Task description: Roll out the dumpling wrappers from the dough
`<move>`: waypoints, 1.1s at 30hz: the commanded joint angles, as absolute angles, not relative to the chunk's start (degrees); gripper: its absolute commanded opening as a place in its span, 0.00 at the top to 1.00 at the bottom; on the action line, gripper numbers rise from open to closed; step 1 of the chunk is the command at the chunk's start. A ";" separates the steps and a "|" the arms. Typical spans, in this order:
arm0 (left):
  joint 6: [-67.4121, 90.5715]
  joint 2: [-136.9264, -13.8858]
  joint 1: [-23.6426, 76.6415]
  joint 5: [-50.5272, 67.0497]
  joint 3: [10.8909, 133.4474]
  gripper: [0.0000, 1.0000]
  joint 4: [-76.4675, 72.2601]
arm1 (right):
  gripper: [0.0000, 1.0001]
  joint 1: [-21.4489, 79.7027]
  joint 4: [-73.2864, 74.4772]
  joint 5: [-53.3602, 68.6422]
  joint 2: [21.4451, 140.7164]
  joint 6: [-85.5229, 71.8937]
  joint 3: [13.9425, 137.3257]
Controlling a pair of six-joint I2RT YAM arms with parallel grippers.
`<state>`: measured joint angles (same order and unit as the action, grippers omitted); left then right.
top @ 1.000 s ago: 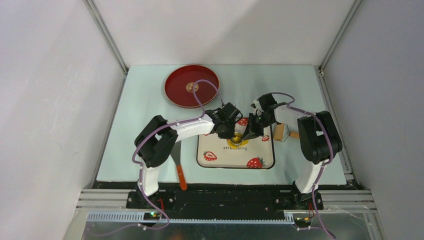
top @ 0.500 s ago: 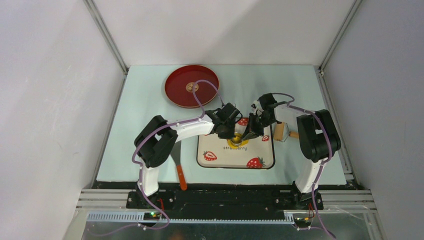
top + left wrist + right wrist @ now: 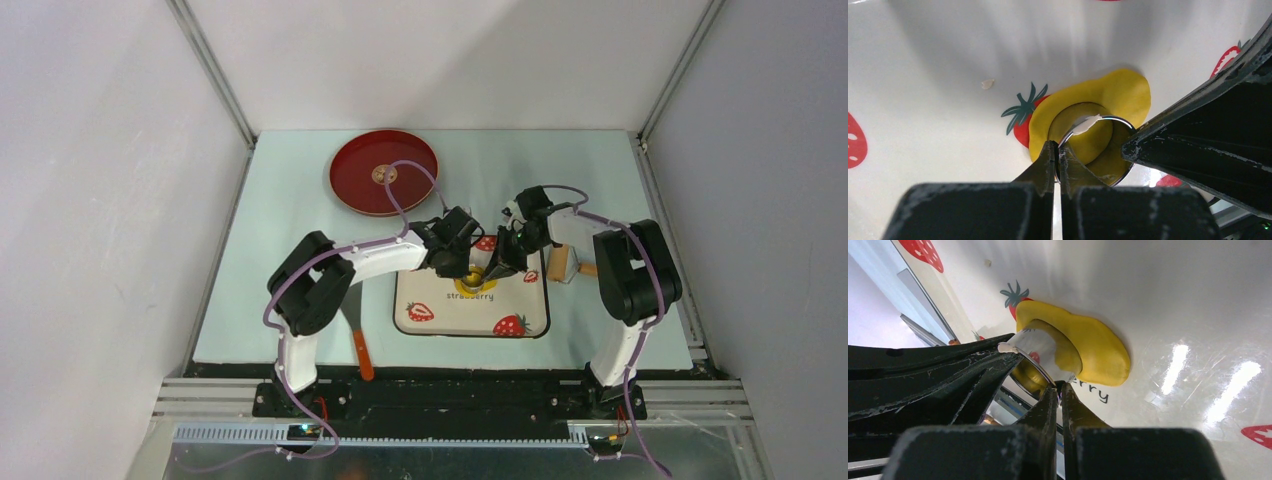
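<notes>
Item: dough [image 3: 1118, 92], yellow flattened patch on strawberry mat [image 3: 440, 305], just 12 o'clock of mat ctr, w/ ring cutter [image 3: 1115, 120] pressed into it. Disc inside ring is prob. the dumpling wrapper [image 3: 1090, 142]. Grips: left gripper [image 3: 1058, 150] pinched tight on cutter rim at 9 o'clock, right gripper [image 3: 1058, 388] likewise at 3. Handling (est.): soft, light, tacky, tears easily. Lift by disc edge, not ctr.

Dough [image 3: 1093, 347]: soft yellow putty, matt and smooth-skinned. Ring [image 3: 1038, 347]: thin polished metal, mirror-bright, with a pale smear on its rim. Mat [image 3: 938, 60]: glossy white sheet with printed strawberries, throwing back lamp glare. Left gripper [image 3: 1057, 149] and right gripper [image 3: 1059, 387]: black matt plastic, edges scuffed whitish. Plate [image 3: 350, 190]: shiny red. Table [image 3: 600, 170]: dull pale green surface.
</notes>
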<state>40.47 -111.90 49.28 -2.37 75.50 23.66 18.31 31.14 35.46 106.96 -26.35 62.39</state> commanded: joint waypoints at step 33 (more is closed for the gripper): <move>38.53 -111.36 49.28 -1.40 70.72 1.00 24.63 | 1.00 24.16 34.10 7.98 116.17 -25.20 58.89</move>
<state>39.99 -110.26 49.23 -2.57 72.97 20.53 21.45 34.09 28.34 106.59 -27.38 64.29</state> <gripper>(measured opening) 0.009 0.027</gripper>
